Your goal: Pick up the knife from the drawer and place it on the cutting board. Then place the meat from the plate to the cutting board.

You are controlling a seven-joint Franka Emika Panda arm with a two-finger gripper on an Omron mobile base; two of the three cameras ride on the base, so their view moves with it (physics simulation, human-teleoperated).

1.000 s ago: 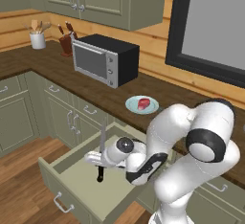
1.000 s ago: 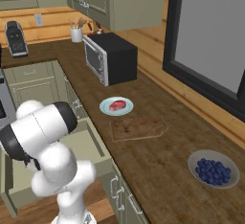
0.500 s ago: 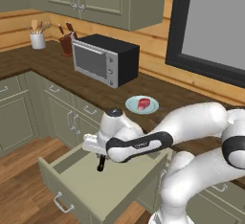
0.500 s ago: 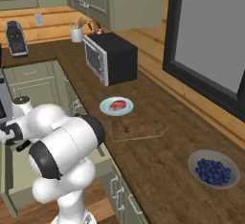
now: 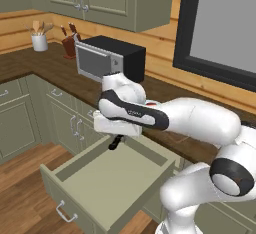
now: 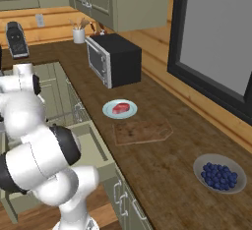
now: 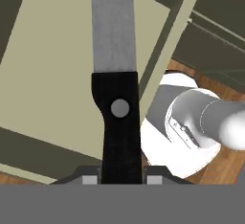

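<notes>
Gripper: closed on the black handle of the knife, the silver blade running straight out ahead of the fingertips.

Drawer: pulled open, directly below the gripper; pale interior bare beneath the blade, the knife lifted clear of it.

Cutting board: on the counter, well apart from the gripper.

Plate: just beyond the board, nearly touching it.

Meat: resting on the plate.

Microwave: on the counter behind the gripper.

Bowl of blueberries: farthest from the gripper.
</notes>
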